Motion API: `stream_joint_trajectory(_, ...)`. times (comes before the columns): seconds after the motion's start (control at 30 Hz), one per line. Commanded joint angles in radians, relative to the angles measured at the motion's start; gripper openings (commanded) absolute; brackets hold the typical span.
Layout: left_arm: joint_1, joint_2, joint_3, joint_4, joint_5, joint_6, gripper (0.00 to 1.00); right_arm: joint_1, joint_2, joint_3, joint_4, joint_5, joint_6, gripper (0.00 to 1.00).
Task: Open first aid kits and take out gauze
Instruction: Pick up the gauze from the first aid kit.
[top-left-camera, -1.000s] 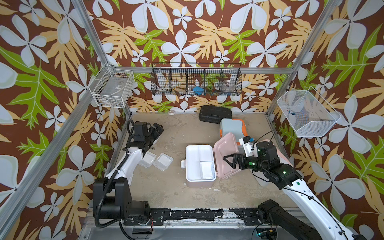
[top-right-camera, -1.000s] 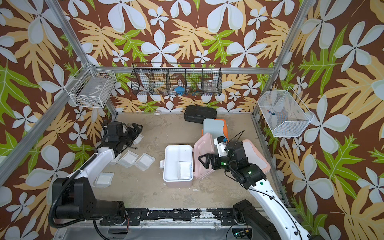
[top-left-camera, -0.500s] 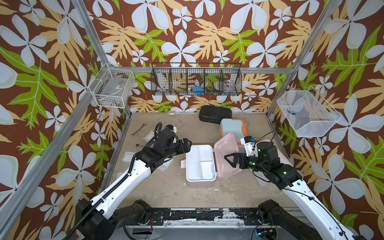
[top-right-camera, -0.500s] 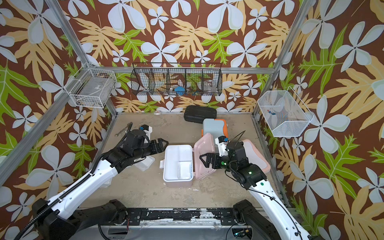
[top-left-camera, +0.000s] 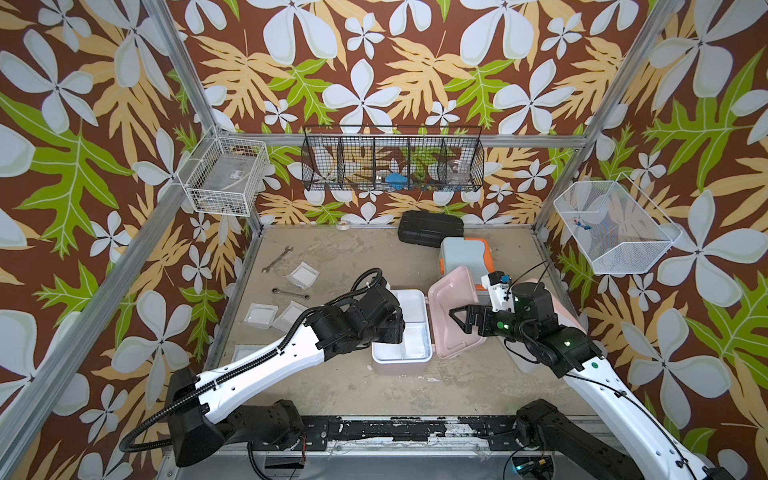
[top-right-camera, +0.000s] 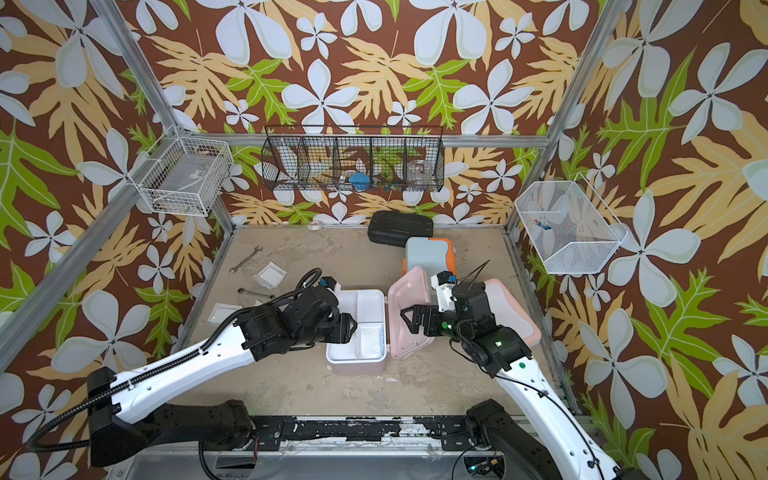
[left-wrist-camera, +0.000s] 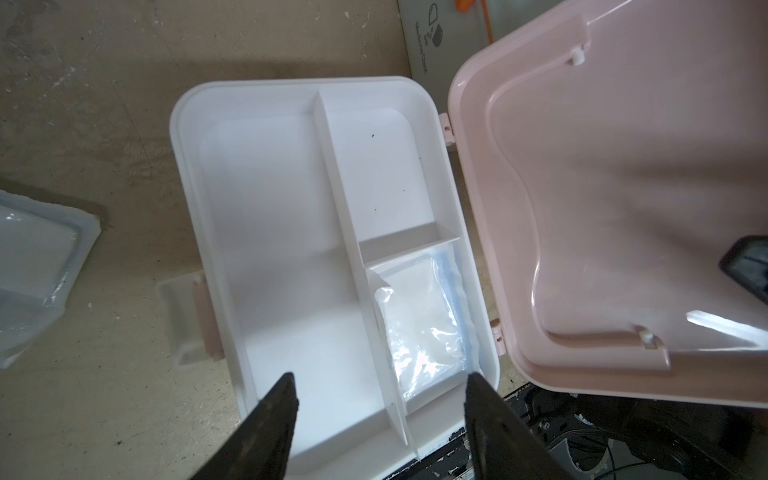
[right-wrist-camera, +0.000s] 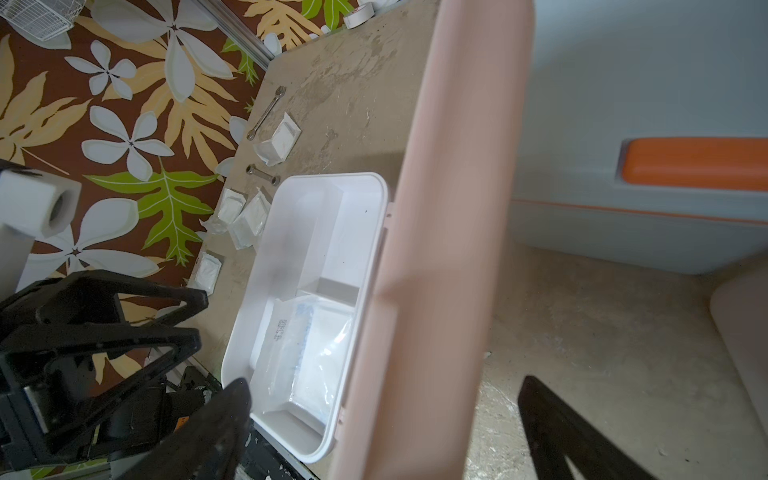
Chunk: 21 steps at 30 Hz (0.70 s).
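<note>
Left gripper (left-wrist-camera: 379, 378) and right gripper (right-wrist-camera: 384, 382) both gape open; we may hit the divider (left-wrist-camera: 345, 216) the gauze (left-wrist-camera: 419, 320) seemingly leans on.

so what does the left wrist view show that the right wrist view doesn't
Only left wrist: the pink lid's ribbed inside and the white tray's latch. Only right wrist: two wrenches, a tape roll and the flowered wall. Both: the tray with one gauze packet in a small compartment, and the open left gripper.
</note>
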Motion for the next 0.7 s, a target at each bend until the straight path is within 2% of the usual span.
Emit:
stream_joint_trajectory(0.0,-0.017,0.028,0.003,0.003,0.004,-0.017,0.58,0.001,0.001,0.001,0.014,0.002,-0.012,1.0)
stream_joint_trajectory(0.2,-0.024,0.076,-0.009,0.035,0.032,-0.01,0.44,0.001,-0.007,-0.008,0.014,0.002,-0.013,1.0)
stream_joint_trajectory(0.37,-0.024,0.101,-0.025,0.053,0.038,-0.007,0.37,0.001,-0.012,-0.013,0.018,0.001,-0.008,1.0)
stream_joint_trajectory(0.67,-0.024,0.122,-0.033,0.075,0.055,-0.004,0.09,0.001,-0.021,-0.014,0.015,0.002,-0.01,1.0)
